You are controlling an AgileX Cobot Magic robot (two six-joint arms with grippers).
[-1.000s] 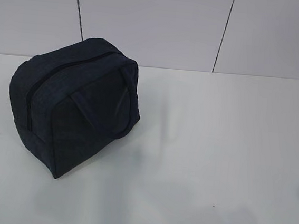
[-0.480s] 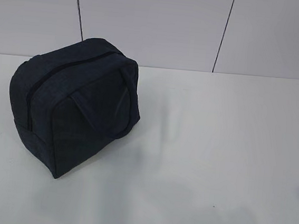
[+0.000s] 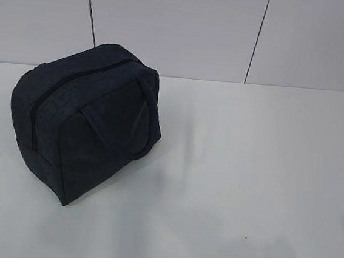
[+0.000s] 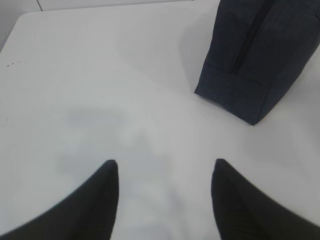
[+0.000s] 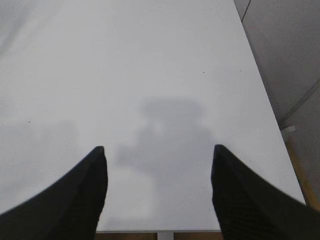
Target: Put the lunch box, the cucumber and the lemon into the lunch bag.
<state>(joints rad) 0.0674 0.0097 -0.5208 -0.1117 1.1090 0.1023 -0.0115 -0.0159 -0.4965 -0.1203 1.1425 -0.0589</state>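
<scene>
Standing on the left half of the white table (image 3: 247,173), the lunch bag (image 3: 84,120) is the only task item in sight in the exterior view. It is a boxy dark navy fabric bag, resting on its base but leaning a little, with its zipper (image 3: 66,85) running as a dark line over the top and down the left end; the zipper looks closed along the part that shows. A strap handle (image 3: 138,116) loops flat against the side facing the camera. Behind the table rises a pale panelled wall (image 3: 170,25) with two dark seams.

From the left wrist view, the left gripper (image 4: 165,167) hangs over bare tabletop with its two dark fingers spread wide and nothing between them. The bag's lower corner sits up and to the right of it, well apart from the fingertips (image 4: 111,167).

Farther right, the right wrist view shows the right gripper (image 5: 159,152) likewise spread wide and empty, above the table near its front right edge, its shadow cast on the surface ahead. No lunch box, cucumber or lemon appears in any view.
</scene>
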